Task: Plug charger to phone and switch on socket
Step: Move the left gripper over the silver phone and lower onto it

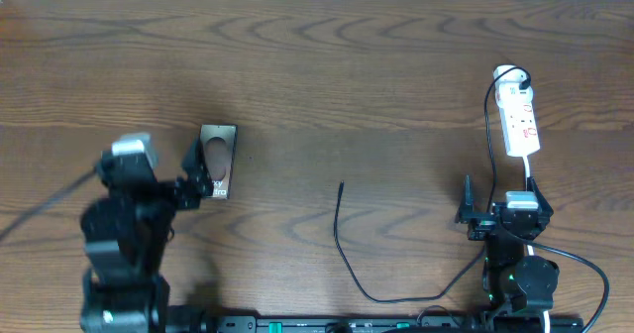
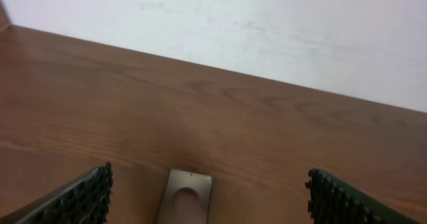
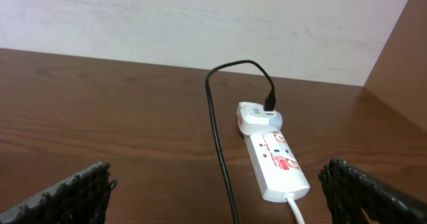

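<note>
Jaws wide apart and empty on both arms: left gripper at the near left corner of the phone, right gripper just short of the socket. Phone flat on the table, left of centre, long axis running far to near, lettered end toward the robot. Socket at far right, long axis likewise far to near, white plug at its far end; charger runs from that plug, its free tip mid-table pointing to the far edge.

2 black arms, ribbed black claw fingers.
</note>
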